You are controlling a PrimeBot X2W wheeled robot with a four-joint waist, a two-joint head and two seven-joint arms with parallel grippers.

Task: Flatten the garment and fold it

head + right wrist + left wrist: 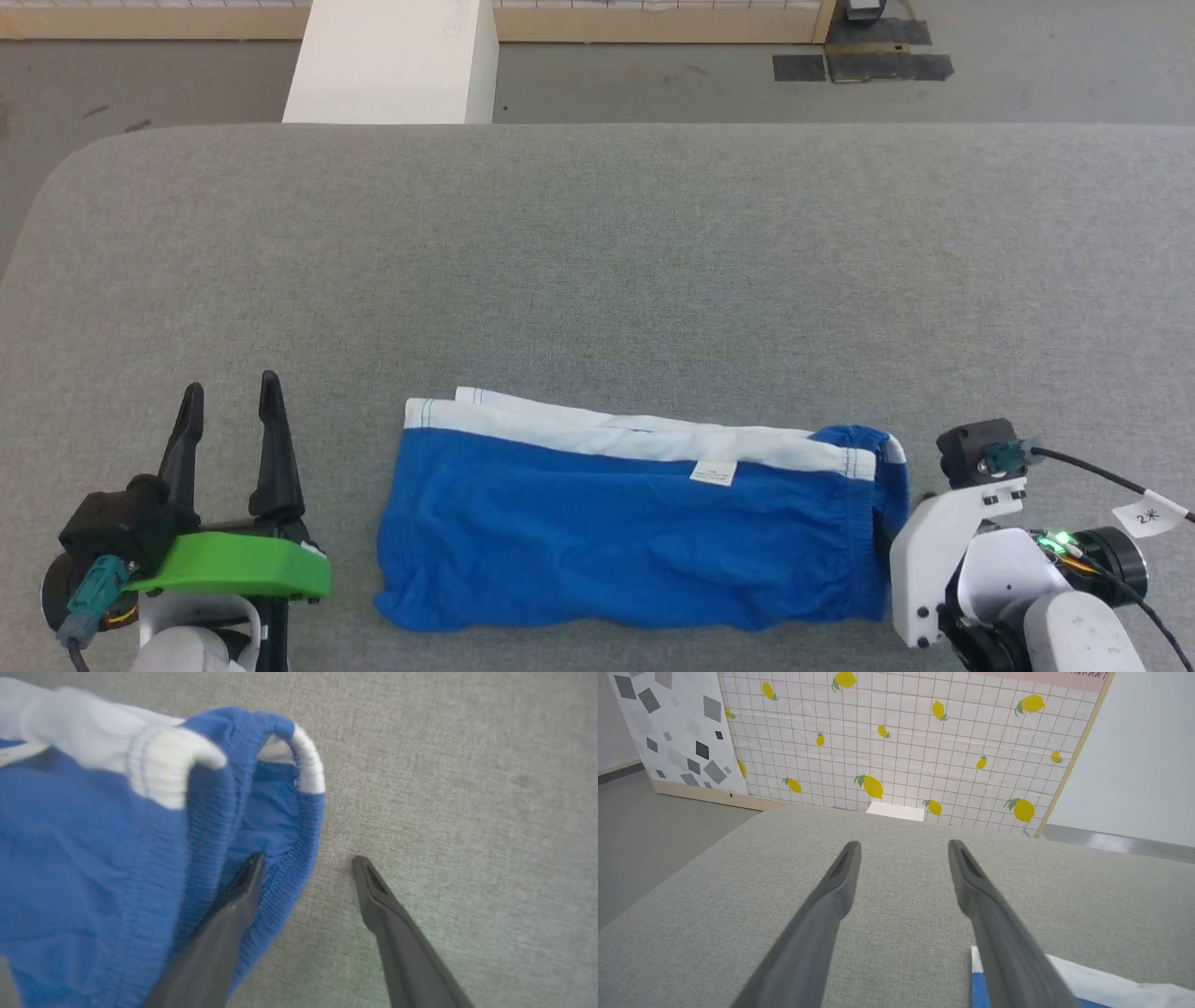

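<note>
The shorts point(635, 541) lay flat on the grey tabletop point(597, 261), close to its near edge and about midway between the two arms, long side running left to right. A white side stripe ran along the far side, with its left corner slightly doubled over. A small white label point(712, 474) sat just below the stripe, right of centre. The blue cloth was lightly rumpled along the near edge. At the right end the gathered waistband point(864, 523) curled up and over, so the waist opening gaped a little. The left gripper point(231, 383) hovered to the left of the shorts, near but not touching them, pointing away across the tabletop. Its jaws stood wide apart with nothing between them, and in the left wrist view the corner of the leg end showed beside and behind one jaw. The right gripper point(308, 857) pointed down at the right end of the shorts, jaws spread wide. One jaw lay over the gaping waistband and the other over bare tabletop just beside it, and no cloth was pinched between them. Whether the tips touched the cloth or the tabletop could not be told. Beyond the tabletop stood a white block point(392, 61) on a grey floor point(635, 84), backed by a lemon-print panel point(901, 742).
</note>
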